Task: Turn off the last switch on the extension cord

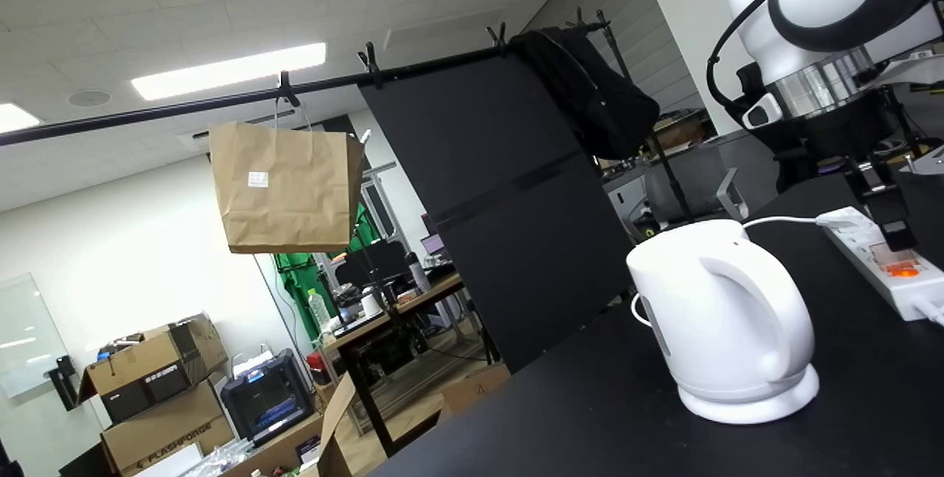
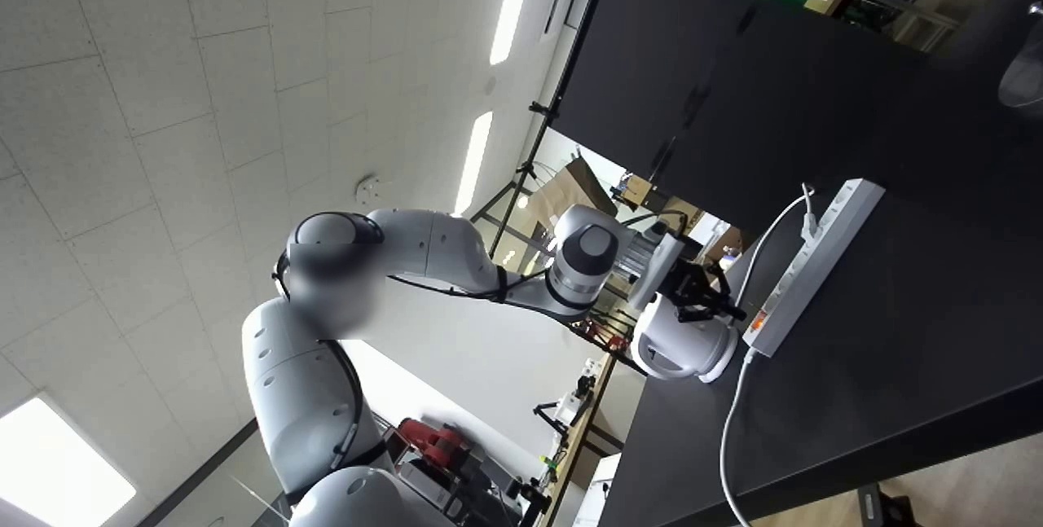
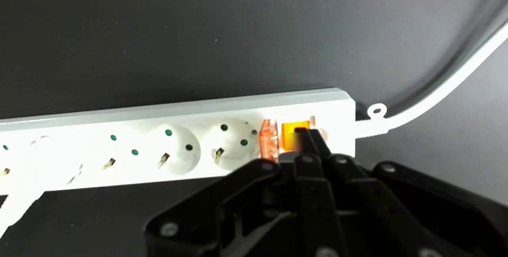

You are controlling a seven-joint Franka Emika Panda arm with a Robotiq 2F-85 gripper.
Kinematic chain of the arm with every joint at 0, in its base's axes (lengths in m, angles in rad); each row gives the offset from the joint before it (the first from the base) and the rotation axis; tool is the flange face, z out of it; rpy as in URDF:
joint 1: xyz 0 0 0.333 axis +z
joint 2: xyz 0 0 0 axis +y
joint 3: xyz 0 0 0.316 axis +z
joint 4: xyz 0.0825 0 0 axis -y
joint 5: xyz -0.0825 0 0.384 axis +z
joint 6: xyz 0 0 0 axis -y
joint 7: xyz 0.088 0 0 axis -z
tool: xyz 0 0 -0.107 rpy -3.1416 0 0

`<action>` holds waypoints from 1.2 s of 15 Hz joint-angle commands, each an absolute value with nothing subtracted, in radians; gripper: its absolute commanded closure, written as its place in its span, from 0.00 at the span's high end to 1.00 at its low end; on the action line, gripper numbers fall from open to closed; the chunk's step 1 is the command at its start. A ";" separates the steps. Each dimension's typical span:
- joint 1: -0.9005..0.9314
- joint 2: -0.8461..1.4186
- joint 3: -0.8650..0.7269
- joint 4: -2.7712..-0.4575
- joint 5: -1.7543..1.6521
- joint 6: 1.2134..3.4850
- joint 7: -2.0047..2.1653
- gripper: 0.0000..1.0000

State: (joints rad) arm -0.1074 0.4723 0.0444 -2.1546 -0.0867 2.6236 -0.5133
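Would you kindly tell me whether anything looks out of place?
Nothing looks spilled, but in an exterior view a boxy brown paper bag hangs from a long black pole, seemingly an unusual place for it.

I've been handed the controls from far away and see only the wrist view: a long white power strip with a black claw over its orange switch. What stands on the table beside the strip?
Observer: A white kettle, upright on the black table.
Operator: And the plug at the left of my picture, where does its wire go?
Observer: In an exterior view, its thin cable runs over and disappears behind the kettle.
Operator: Which way is the claw aimed?
Observer: An exterior view shows it from the side, pointing down toward the power strip. Whether it touches the orange switch, I cannot tell.
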 commanded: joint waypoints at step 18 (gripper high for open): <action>-0.097 0.541 0.048 -2.117 -0.183 2.701 -0.490 0.00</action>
